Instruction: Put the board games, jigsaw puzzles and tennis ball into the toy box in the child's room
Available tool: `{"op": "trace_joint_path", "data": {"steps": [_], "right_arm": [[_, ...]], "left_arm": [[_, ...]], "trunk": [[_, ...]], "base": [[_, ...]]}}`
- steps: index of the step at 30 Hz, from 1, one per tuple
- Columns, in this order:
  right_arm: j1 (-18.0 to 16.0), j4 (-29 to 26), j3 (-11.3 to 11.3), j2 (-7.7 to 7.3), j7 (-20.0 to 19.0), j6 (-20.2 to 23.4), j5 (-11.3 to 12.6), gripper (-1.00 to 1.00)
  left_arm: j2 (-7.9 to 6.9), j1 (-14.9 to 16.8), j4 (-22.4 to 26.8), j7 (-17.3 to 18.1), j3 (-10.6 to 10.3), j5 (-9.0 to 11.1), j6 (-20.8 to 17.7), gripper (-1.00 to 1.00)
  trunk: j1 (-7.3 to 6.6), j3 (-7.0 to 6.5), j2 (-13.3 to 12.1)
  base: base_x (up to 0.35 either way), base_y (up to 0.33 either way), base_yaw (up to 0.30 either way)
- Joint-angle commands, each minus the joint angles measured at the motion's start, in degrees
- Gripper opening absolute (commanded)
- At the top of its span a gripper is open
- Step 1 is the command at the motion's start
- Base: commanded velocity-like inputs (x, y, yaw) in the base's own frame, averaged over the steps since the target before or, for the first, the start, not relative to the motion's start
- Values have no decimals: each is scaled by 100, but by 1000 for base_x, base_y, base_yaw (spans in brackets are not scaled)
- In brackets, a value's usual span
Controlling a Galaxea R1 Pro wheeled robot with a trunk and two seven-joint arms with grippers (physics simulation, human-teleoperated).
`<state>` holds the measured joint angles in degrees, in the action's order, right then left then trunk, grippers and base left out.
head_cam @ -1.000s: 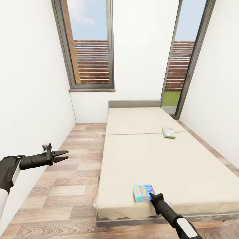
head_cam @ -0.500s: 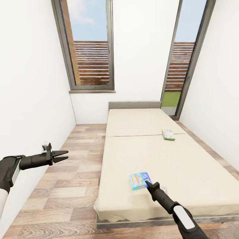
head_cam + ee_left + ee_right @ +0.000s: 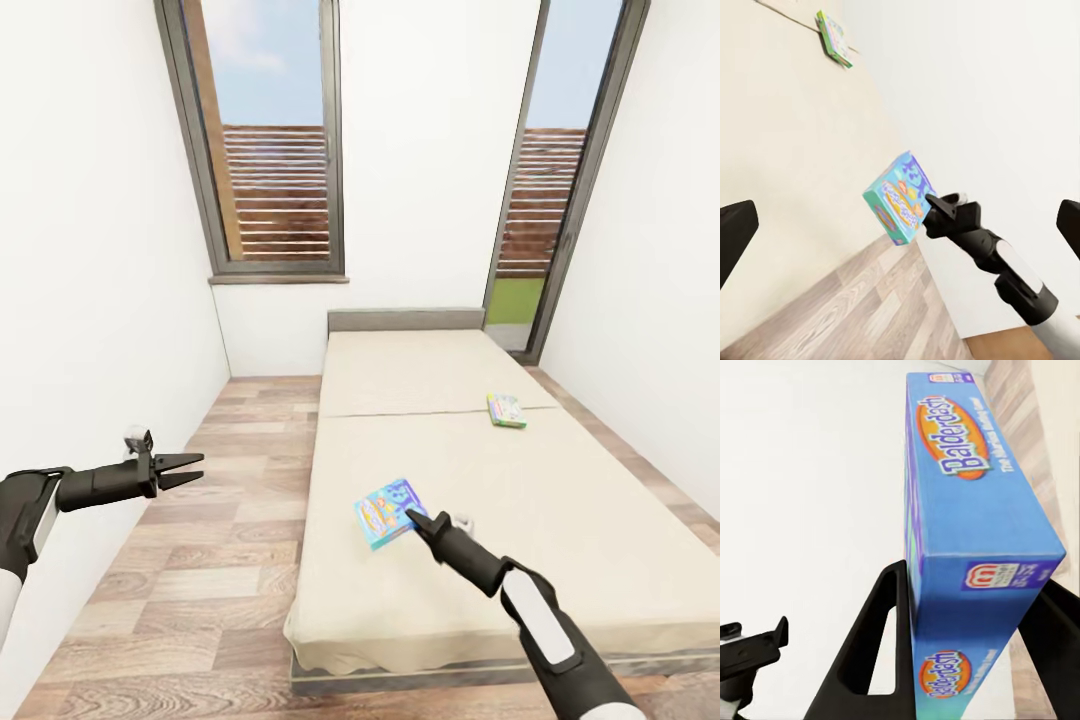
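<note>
The small blue board game point(image 3: 388, 512) hangs tilted just above the beige bed point(image 3: 560, 500), with my right gripper point(image 3: 412, 520) shut on its right edge. The left wrist view shows the same box point(image 3: 898, 199) held up in the air, above the mattress. In the right wrist view the "Balderdash" box point(image 3: 967, 510) sits edge-on between the black fingers point(image 3: 881, 630). A green-edged board game point(image 3: 506, 410) lies flat on the bed, further back at the right. My left gripper point(image 3: 190, 468) is open over the floor, left of the bed.
Wooden floor point(image 3: 200, 560) runs along the bed's left side up to the white wall. A grey headboard point(image 3: 405, 319) stands at the far end to the right of a window point(image 3: 270, 150). A tall glass door point(image 3: 540, 200) is at the back right.
My right gripper has lifted the blue board game off the bed's near edge and carried it left and up, tilting it. The left arm has stayed put.
</note>
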<state>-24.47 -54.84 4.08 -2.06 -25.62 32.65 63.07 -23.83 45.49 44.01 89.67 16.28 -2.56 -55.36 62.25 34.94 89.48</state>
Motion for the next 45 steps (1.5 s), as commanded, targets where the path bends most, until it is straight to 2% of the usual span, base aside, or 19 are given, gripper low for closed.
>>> {"op": "trace_joint_path", "data": {"steps": [1,5,8,14,16,19,27,29,32,35,39,45], "right_arm": [[-4,-65,38,-16,113,27,14,-100],[-10,-143,107,-29,308,67,-53,-100],[16,-156,102,-37,285,45,-146,-100],[74,-171,70,-67,274,28,-178,-100],[79,-169,65,-72,278,28,-180,-100],[87,-169,64,-70,289,15,-181,-100],[73,-172,63,-80,344,12,-233,-100],[28,-159,57,-173,393,45,-340,-100],[-4,-157,52,-441,623,74,-567,-100],[-11,-165,46,-569,759,147,-616,-100],[-10,-216,-23,-615,808,347,-634,-100],[65,-661,-146,-593,832,418,-653,-100]], "left_arm": [[1,3,2,33,6,-31,-58,100],[5,4,6,33,6,-62,-50,100],[15,4,10,33,5,-79,-37,100],[37,11,17,33,-15,-90,-14,100],[41,15,19,33,-123,-93,-12,100],[51,25,20,33,-420,-101,-12,100],[53,52,20,33,-556,-103,-10,100],[53,55,20,33,-561,-104,-8,100],[47,56,20,33,-564,-104,-10,100],[45,56,20,33,-566,-109,-10,100],[49,56,20,33,-578,-106,-16,100],[45,56,20,33,-580,-113,-19,100]], "trunk": [[-23,-13,-39],[-111,-85,-199],[-177,-138,-320],[-308,-246,-560],[-352,-282,-640],[-418,-336,-761],[-594,-480,-1082],[-638,-515,-1162],[-704,-569,-1282],[-770,-623,-1403],[-858,-695,-1563],[-989,-803,-1804]], "base": [[0,0,0],[0,0,0],[0,0,0],[0,0,0],[0,0,0],[0,0,0],[-88,0,0],[-130,0,0],[-44,0,0],[-91,0,0],[-106,0,0],[-16,0,0]]}}
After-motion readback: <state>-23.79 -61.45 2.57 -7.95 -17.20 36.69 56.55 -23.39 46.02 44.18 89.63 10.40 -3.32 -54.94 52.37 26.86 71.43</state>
